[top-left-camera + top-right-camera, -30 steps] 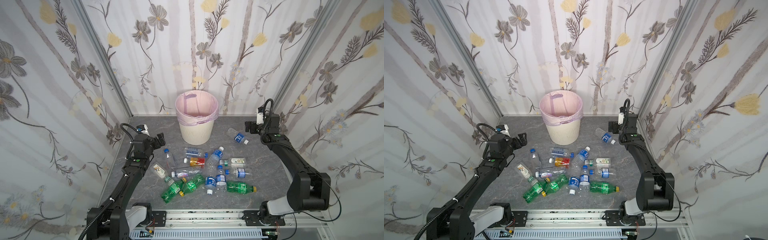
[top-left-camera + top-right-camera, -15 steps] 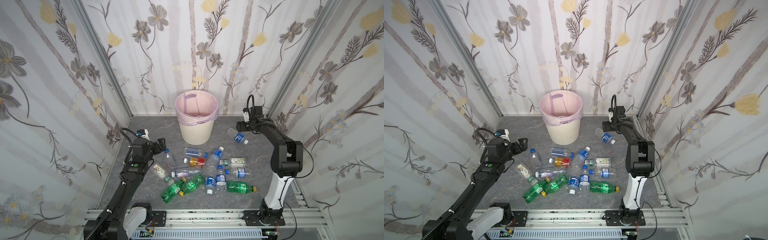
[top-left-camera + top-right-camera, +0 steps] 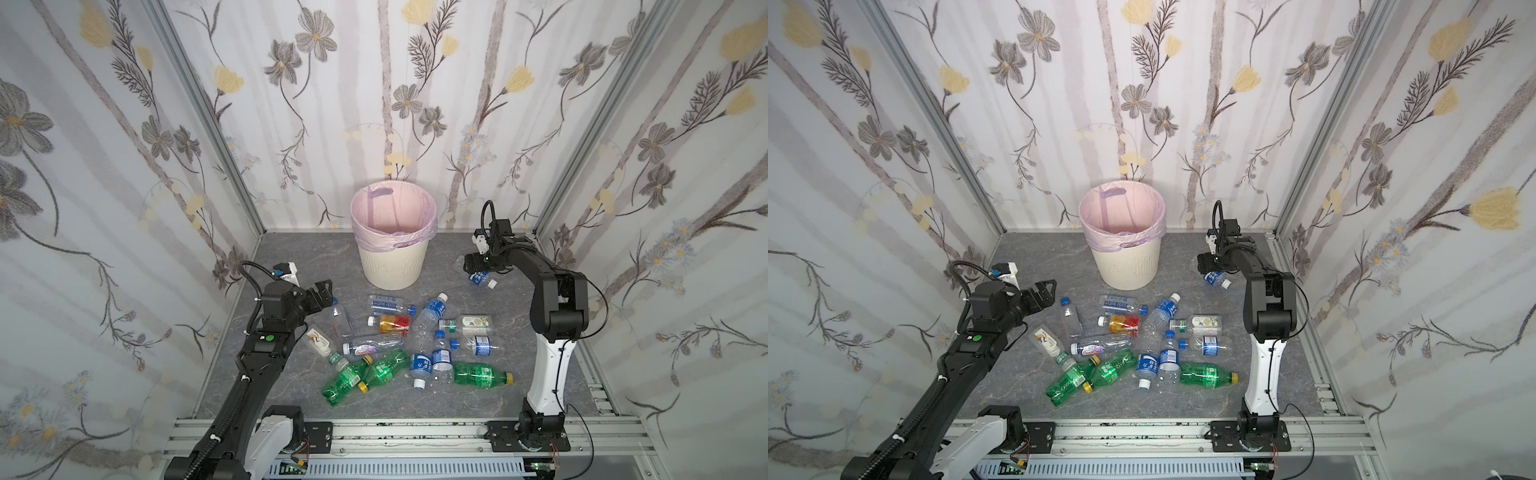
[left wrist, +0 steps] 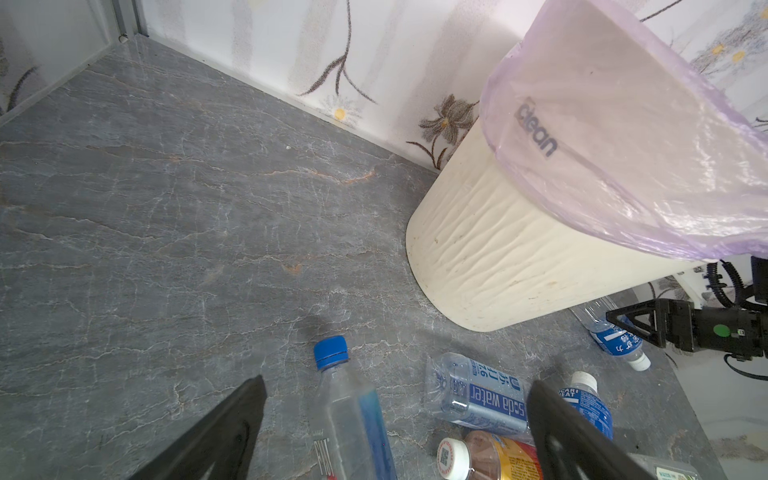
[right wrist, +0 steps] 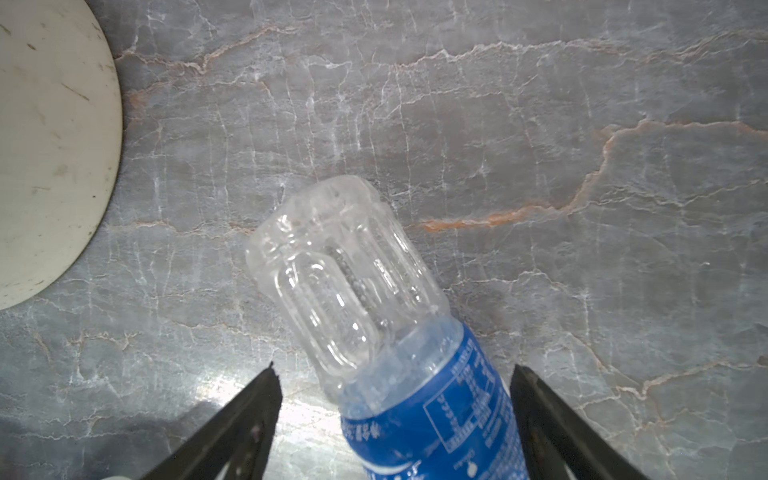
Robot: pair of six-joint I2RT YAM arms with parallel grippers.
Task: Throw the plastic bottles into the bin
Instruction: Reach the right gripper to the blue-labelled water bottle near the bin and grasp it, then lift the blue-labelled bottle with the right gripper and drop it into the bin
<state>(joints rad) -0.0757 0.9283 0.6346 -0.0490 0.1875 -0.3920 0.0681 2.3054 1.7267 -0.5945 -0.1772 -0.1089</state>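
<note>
My right gripper [image 5: 395, 374] sits low just right of the bin [image 3: 392, 266], jaws apart and straddling a blue-labelled clear bottle [image 5: 353, 282] that lies on its side. I see a gap on one side, so nothing is clamped. My left gripper [image 4: 397, 381] hangs spread wide, in front of the bin and to its left, over a clear blue-capped bottle [image 4: 345, 415]. The other plastic bottles [image 3: 430, 309] lie scattered on the table [image 3: 291, 257] in front of the bin.
</note>
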